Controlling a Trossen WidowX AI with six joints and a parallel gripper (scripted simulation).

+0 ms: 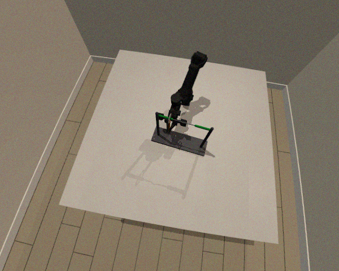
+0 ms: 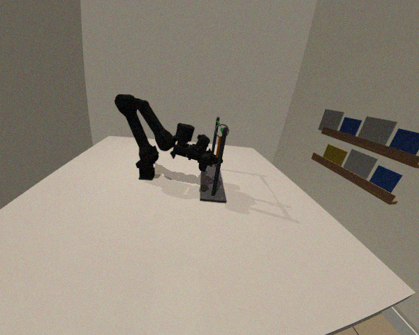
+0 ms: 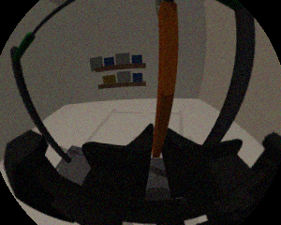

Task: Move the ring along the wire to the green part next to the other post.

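A wire stand with two dark posts stands on a dark base [image 1: 192, 147] [image 2: 218, 196]. The wire has a green part [image 1: 163, 117] at the left post, a thin grey middle [image 1: 189, 124], and a green part [image 1: 201, 126] at the right post. The ring [image 2: 223, 130] hangs on the left green part, with its orange handle [image 1: 170, 125] [image 2: 218, 146] [image 3: 166, 75] pointing down. My gripper [image 1: 170, 127] [image 2: 214, 157] [image 3: 155, 127] is shut on the lower end of the orange handle, reaching in from behind the stand.
The stand and the arm's base [image 2: 146, 173] rest on a white table [image 1: 134, 163] [image 2: 130, 252]. Two wall shelves with coloured panels [image 2: 368, 144] [image 3: 118, 69] hang on the right wall, far from the arm.
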